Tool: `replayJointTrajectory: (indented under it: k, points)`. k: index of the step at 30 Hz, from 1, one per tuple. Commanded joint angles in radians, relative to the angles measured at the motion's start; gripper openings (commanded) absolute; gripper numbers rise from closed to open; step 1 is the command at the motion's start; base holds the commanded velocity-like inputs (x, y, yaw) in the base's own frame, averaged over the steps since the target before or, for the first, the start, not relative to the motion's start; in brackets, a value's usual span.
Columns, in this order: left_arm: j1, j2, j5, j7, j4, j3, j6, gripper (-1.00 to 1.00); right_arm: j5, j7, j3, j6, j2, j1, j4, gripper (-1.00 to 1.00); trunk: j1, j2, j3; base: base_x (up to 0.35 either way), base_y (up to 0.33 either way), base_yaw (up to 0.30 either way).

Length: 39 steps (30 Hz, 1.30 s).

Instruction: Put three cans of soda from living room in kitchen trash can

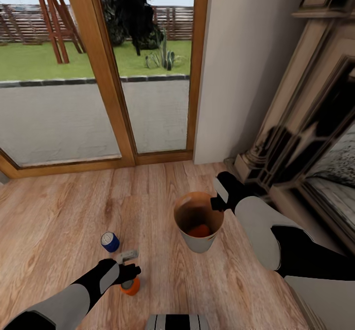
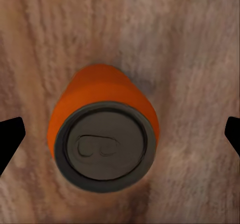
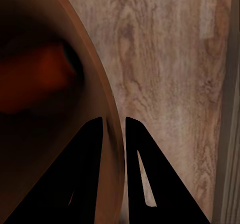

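On the wood floor stands the trash can (image 1: 196,241), brown inside and pale outside, with an orange soda can (image 1: 199,230) lying at its bottom. My right gripper (image 1: 217,203) is shut on the trash can's rim (image 3: 112,134), one finger inside the wall and one outside; the orange can in the bin (image 3: 37,76) shows dimly there. A second orange can (image 1: 130,286) stands upright under my left gripper (image 1: 130,271). In the left wrist view that can (image 2: 103,134) sits between the wide-open fingertips (image 2: 10,136), untouched. A dark blue can (image 1: 110,242) stands a little farther off on the floor.
Wood-framed glass doors (image 1: 116,69) close the far side, with a garden beyond. A cream wall (image 1: 241,64) and the ornate fireplace (image 1: 315,123) stand at the right. A small grey piece between the blue can and my left gripper's black fingers is part of the gripper itself.
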<state>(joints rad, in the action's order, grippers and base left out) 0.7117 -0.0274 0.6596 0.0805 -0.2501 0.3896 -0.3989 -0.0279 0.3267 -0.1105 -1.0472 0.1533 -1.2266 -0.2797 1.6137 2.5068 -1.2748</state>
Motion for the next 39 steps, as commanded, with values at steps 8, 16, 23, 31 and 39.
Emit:
replayJointTrajectory:
  k: [8, 16, 23, 31, 39]
  points:
    - [0.000, -0.001, 0.000, 0.000, 0.000, 0.000, 0.006, 1.00, 0.014, -0.003, -0.003, 0.000, 0.000, -0.001, 0.000, -1.00, 0.002, 0.002, -0.023, 0.000, 0.000, 0.000]
    - [-0.001, -0.002, 0.000, 0.000, 0.000, 0.000, 0.017, 1.00, 0.014, -0.003, -0.003, 0.000, 0.000, -0.001, 0.000, -1.00, 0.002, 0.002, -0.023, 0.000, 0.000, 0.000]
    - [-0.001, -0.002, 0.000, -0.001, 0.000, 0.000, 0.023, 1.00, 0.014, -0.003, -0.003, 0.000, 0.000, -0.001, 0.000, -1.00, 0.004, 0.003, -0.039, 0.000, 0.000, 0.000]
    - [-0.001, -0.002, 0.000, -0.001, 0.000, 0.000, 0.026, 1.00, 0.014, -0.003, -0.003, 0.000, 0.001, -0.001, 0.000, -1.00, 0.006, 0.003, -0.050, 0.000, 0.000, 0.000]
    - [-0.001, -0.002, 0.000, -0.001, 0.000, 0.000, 0.026, 1.00, 0.013, -0.003, -0.003, 0.000, 0.000, -0.001, 0.001, -1.00, 0.007, 0.004, -0.062, 0.000, 0.000, 0.000]
